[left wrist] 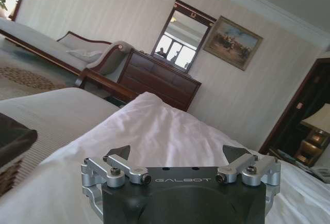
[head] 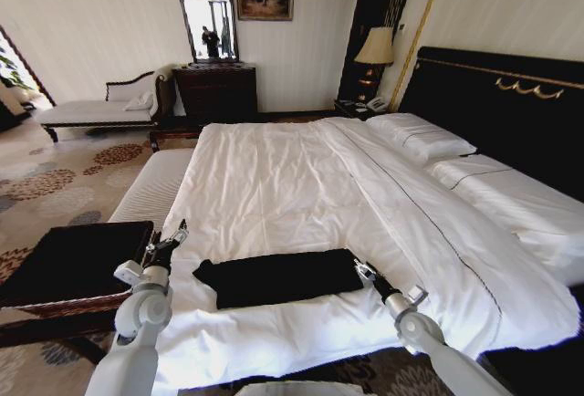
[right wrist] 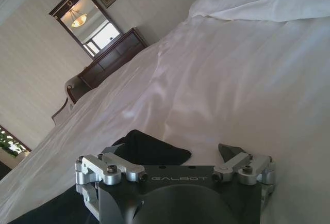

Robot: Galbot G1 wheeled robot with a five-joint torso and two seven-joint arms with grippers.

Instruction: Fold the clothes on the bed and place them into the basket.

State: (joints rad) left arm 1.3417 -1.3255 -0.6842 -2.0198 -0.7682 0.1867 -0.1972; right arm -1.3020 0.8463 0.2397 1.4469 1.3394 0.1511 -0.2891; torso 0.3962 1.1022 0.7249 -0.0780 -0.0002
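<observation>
The clothes (head: pixel 278 277), a black shirt folded into a long flat strip, lie on the near part of the bed (head: pixel 292 177) with its white duvet. My left gripper (head: pixel 169 239) hovers open just off the strip's left end, over the bed's edge; in its wrist view the left gripper (left wrist: pixel 179 154) holds nothing. My right gripper (head: pixel 362 270) is at the strip's right end, open, and the right wrist view has the right gripper (right wrist: pixel 172 152) with the black cloth (right wrist: pixel 149 146) just beyond one finger. The basket (head: pixel 55 305), wicker with black lining, stands left of the bed.
A pale upholstered bench (head: pixel 151 186) lies along the bed's left side beyond the basket. Farther back are a dark dresser (head: pixel 214 90) with a mirror, a chaise (head: pixel 91 109) and a bedside lamp (head: pixel 376 49). Pillows (head: pixel 420 136) lean by the black headboard.
</observation>
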